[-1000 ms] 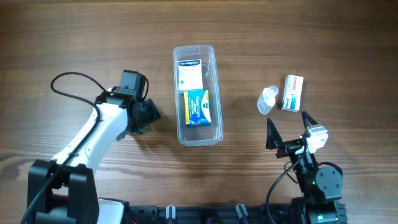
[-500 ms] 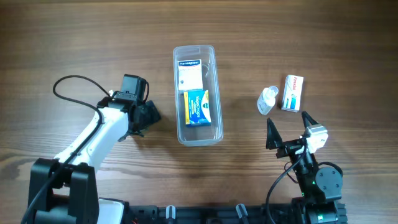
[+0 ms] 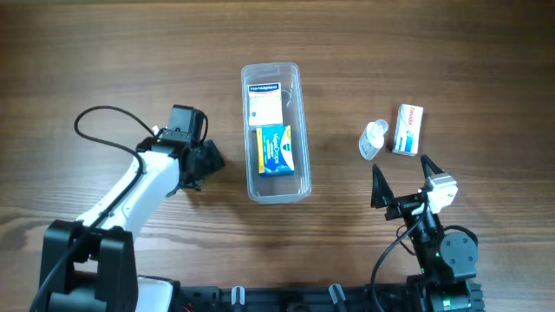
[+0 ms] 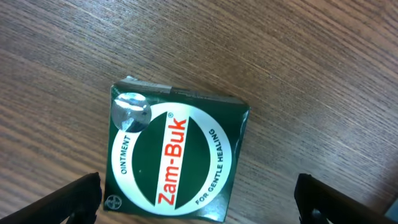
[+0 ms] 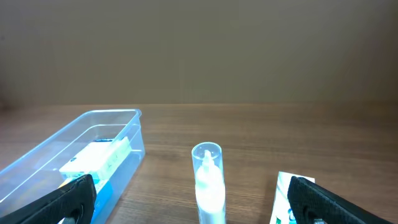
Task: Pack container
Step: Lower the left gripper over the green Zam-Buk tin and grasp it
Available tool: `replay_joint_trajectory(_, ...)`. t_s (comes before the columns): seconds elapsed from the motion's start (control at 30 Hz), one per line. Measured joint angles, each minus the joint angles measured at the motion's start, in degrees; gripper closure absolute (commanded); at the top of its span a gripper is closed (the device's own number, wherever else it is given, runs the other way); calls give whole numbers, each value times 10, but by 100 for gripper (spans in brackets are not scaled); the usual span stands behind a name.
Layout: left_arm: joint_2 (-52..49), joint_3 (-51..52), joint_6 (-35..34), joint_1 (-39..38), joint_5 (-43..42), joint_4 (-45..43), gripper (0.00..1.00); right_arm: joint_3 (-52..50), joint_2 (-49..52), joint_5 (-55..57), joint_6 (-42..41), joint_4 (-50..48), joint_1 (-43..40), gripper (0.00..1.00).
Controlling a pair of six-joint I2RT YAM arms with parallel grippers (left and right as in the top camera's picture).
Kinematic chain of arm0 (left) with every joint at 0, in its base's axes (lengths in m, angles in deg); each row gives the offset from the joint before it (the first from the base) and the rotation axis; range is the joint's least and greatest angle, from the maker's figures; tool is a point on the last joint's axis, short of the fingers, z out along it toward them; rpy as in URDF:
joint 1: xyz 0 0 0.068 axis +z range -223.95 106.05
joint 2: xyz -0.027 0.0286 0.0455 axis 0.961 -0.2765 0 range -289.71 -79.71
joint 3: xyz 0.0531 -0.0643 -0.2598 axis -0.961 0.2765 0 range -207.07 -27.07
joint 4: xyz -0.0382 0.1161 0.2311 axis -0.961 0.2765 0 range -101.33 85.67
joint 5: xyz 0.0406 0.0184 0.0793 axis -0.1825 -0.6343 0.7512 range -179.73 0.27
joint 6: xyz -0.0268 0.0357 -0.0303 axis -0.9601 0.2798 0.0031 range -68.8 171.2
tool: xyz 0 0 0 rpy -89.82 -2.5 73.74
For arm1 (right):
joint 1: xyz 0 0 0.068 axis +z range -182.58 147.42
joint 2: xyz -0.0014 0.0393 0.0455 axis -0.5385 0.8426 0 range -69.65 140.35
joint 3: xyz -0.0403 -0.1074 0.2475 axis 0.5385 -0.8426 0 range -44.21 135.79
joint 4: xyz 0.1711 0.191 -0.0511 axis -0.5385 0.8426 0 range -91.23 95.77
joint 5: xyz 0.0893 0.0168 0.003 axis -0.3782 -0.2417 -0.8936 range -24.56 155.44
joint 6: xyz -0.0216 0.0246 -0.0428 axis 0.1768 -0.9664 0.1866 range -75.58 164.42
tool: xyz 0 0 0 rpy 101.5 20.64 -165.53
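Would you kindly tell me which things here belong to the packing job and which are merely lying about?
Job: container, its white box and blue box; probably Zam-Buk box, bottle, red-white box.
Lying about: nothing.

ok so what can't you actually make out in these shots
Zam-Buk box: unseen overhead, under the left arm.
White box by the bottle: print too small overhead; cut by the bottom edge in the right wrist view.
Container: near end cut off by the frame edge in the right wrist view.
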Motion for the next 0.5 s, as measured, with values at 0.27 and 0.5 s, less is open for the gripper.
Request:
replay_joint_trajectory(0.27, 0, 37, 0, 0, 0, -43, 0, 0, 0, 0, 0, 0, 0, 0)
replay_joint_trajectory(0.5, 0, 42, 29, 1, 0, -59, 1, 0, 0, 0, 0, 0, 0, 0)
